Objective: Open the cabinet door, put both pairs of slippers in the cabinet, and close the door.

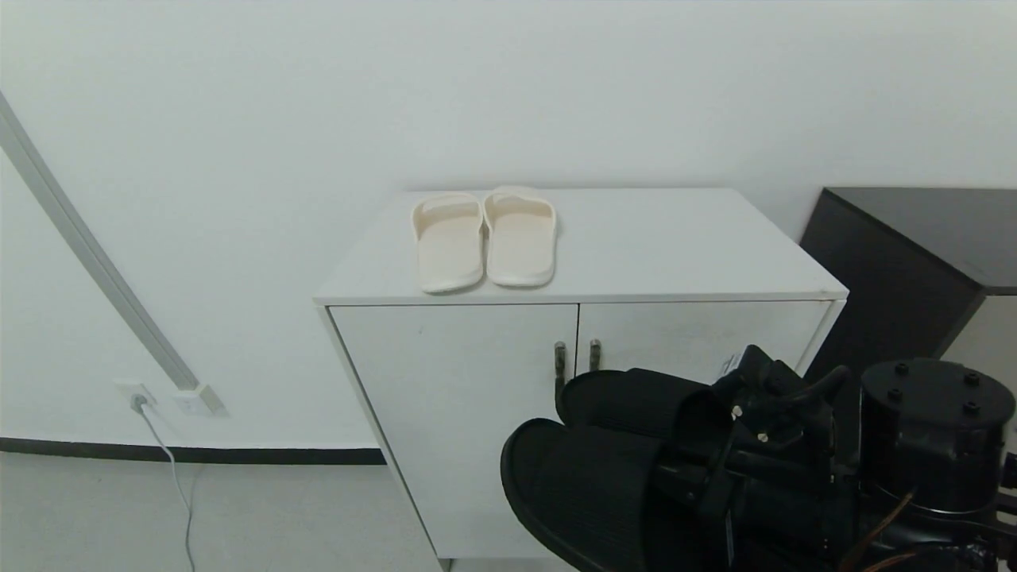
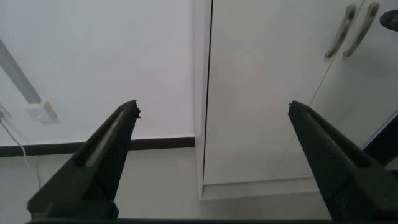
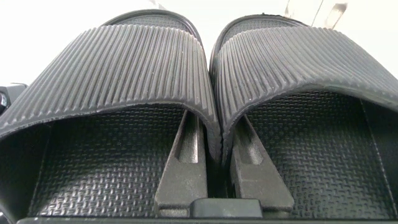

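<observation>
Now the right gripper pinches the black slippers at lower right — white label unreadable — while the left gripper gapes near the cabinet.

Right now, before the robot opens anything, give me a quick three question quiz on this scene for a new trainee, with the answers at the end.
1. True or false: both cabinet doors are shut.
2. In a few words: where do the cream slippers lie?
3. Pick one: what does the right gripper hold? A, the cream slippers. B, the black slippers. C, nothing.

Key
1. True; the two doors meet at the handles with no opening showing.
2. Side by side on top of the cabinet, toward its left end.
3. B; its fingers are tucked under the straps of the black slippers.
</observation>
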Motion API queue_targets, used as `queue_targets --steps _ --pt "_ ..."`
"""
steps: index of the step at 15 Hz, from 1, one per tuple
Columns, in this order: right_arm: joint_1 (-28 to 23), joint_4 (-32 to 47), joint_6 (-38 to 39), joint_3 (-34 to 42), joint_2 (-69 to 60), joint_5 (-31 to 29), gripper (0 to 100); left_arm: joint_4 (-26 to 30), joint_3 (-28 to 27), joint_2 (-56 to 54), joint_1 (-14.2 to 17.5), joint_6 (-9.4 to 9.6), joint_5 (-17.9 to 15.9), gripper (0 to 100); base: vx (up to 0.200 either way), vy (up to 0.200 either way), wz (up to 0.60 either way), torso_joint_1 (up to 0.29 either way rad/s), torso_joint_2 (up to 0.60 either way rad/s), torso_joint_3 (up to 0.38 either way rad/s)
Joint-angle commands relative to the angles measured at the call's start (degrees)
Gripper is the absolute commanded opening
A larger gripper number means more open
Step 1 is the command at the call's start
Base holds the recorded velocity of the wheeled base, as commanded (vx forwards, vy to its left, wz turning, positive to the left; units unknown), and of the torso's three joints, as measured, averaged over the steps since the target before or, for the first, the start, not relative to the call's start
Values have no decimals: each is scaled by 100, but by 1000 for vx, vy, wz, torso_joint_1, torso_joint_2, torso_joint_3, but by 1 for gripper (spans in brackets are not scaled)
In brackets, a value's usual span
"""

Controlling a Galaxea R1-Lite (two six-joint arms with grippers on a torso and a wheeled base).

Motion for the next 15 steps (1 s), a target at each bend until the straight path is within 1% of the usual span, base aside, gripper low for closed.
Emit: queue_targets --steps 1,9,15 --pt "18 -14 9 44 -17 2 0 -1 1 4 -7 0 -2 100 0 0 0 -183 505 305" --pt "35 -14 9 176 -78 28 0 -1 1 4 -7 -35 -2 100 0 0 0 -163 490 322" --pt "97 -14 0 184 -78 28 0 -1 1 4 2 -35 -2 100 0 0 0 -104 461 353"
